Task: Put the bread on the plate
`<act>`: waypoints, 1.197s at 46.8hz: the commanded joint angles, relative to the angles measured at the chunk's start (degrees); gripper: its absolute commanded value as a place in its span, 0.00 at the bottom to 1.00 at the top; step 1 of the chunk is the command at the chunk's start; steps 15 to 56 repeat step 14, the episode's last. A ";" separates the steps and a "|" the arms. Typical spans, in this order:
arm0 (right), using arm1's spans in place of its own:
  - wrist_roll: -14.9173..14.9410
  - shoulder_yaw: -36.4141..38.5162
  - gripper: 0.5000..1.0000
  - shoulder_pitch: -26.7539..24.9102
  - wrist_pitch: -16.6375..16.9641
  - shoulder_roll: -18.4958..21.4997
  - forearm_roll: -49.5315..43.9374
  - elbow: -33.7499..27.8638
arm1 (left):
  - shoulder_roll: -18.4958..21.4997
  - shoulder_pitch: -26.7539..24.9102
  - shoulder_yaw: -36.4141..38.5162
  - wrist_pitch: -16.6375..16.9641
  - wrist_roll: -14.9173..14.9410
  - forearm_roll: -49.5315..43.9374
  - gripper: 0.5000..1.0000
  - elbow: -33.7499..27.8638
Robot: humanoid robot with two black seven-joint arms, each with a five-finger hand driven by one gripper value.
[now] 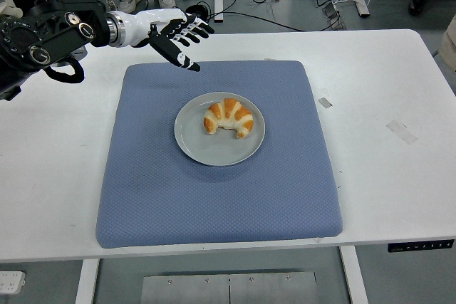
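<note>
A golden croissant (228,117) lies on the grey round plate (206,147), which sits in the middle of a blue mat (214,197). My left hand (179,37) hovers above the mat's far left corner, up and to the left of the plate. Its fingers are spread and hold nothing. The right arm does not show.
The white table (399,90) carries small pieces of tape at the right of the mat. Beyond the table's far edge are cables on the floor and a person's feet at the top.
</note>
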 commanded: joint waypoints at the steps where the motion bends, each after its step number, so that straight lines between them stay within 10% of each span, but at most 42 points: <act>1: -0.05 -0.05 1.00 -0.41 0.01 0.00 0.00 0.01 | -0.06 0.06 0.01 0.01 0.00 -0.06 0.81 0.00; 56: -0.05 0.03 1.00 -1.29 0.01 0.00 0.00 0.19 | 0.02 0.15 0.01 0.01 0.00 0.02 0.82 0.00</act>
